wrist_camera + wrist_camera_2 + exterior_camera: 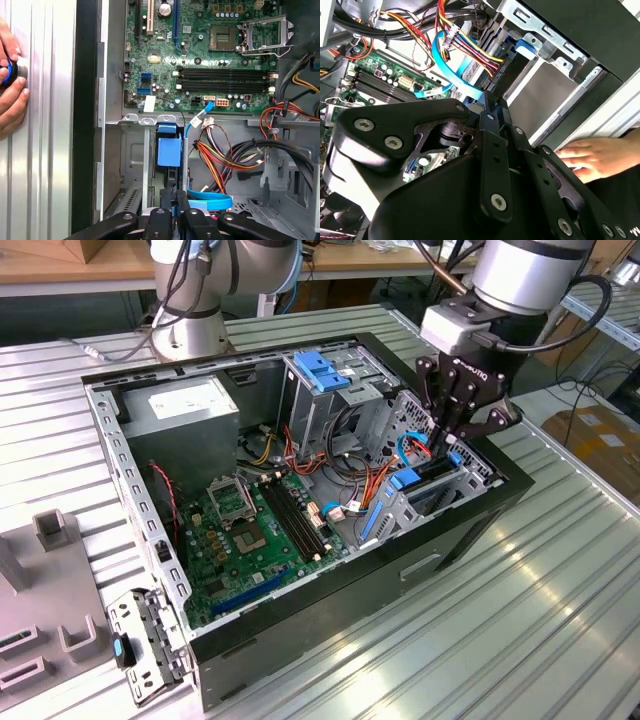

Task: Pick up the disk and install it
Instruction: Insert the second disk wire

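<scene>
The black multi-link gripper [452, 445] is lowered into the drive cage at the front corner of the open black desktop computer case [440, 540]. Its fingers are drawn nearly together on the upper edge of the disk [437, 472], a flat dark-grey rectangular drive with bright blue plastic rail tabs, standing on edge in the grey metal drive cage [415, 502]. In the first wrist view the fingertips [170, 212] close around a thin dark edge just beside the light-blue square plastic latch [169, 151].

Judgement: the disk appears partly seated, so the step in hand is insertion. Keep the drive parallel to the cage rails and press straight along the slot; any tilt could bind the rail tabs.

Beyond the cage, the thin blue flat cable [451, 75] and the red, yellow and orange wire bundle [220, 155] lie near the slot; keep them clear. Farther in lies the green motherboard [245, 535]. A person's hand [592, 157] rests outside the case wall.
</scene>
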You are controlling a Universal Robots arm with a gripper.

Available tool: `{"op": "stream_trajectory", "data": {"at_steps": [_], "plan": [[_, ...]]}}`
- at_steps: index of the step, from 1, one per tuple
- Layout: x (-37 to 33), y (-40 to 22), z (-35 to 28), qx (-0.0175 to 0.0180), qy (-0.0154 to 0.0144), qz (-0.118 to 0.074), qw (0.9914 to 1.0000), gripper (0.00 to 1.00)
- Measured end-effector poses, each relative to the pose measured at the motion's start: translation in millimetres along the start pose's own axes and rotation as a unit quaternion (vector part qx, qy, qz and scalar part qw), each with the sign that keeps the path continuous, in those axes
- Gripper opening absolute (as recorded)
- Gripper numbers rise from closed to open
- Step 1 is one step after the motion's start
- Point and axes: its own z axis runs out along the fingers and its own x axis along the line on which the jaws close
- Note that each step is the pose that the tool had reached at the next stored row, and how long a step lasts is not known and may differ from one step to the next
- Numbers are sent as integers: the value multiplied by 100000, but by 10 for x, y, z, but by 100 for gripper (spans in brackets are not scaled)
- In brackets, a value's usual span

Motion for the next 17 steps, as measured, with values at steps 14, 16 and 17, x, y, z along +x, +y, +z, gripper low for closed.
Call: {"op": "stream_trajectory", "data": {"at_steps": [14, 16, 17], "plan": [[187, 56, 85, 1088, -4827, 94, 99877, 16], [197, 61, 97, 1207, -5189, 103, 99858, 16], [199, 61, 102, 1253, -5339, 103, 99849, 16]]}}
